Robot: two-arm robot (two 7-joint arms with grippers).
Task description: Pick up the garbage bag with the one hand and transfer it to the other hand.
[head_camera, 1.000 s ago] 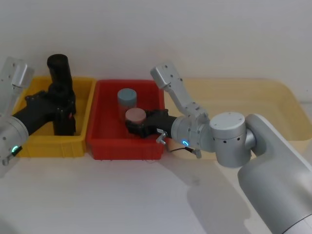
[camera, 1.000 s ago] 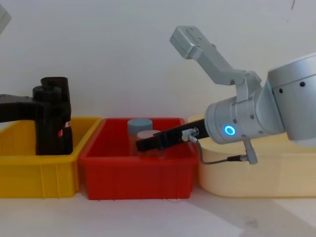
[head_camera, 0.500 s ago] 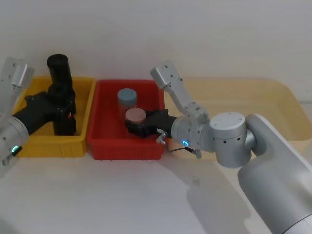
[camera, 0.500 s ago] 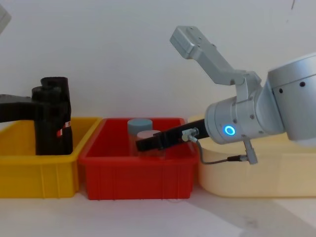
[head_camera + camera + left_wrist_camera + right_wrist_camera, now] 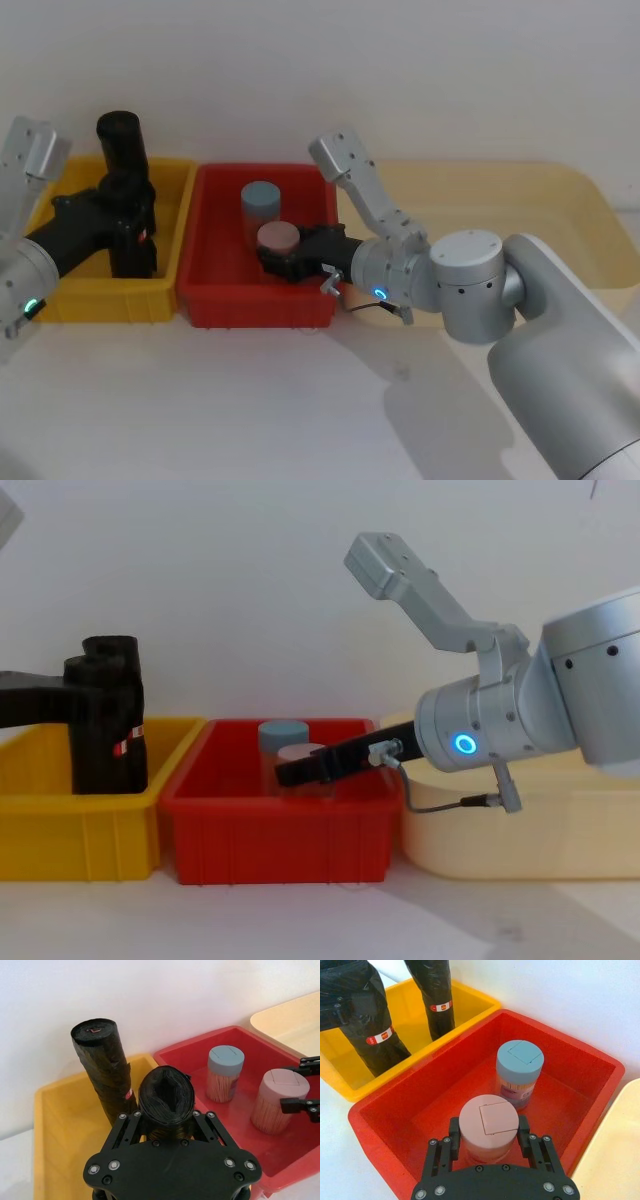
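While left jaws clench the upright garbage bag (image 5: 166,1095), right jaws grip a jar (image 5: 488,1127).

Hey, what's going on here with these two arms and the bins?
The left gripper is clamped on the garbage bag, which stands in the yellow bin beside a second roll, not yet lifted out. The right gripper is over in the red bin at the pink-capped jar, near a blue-capped jar. No handover yet.
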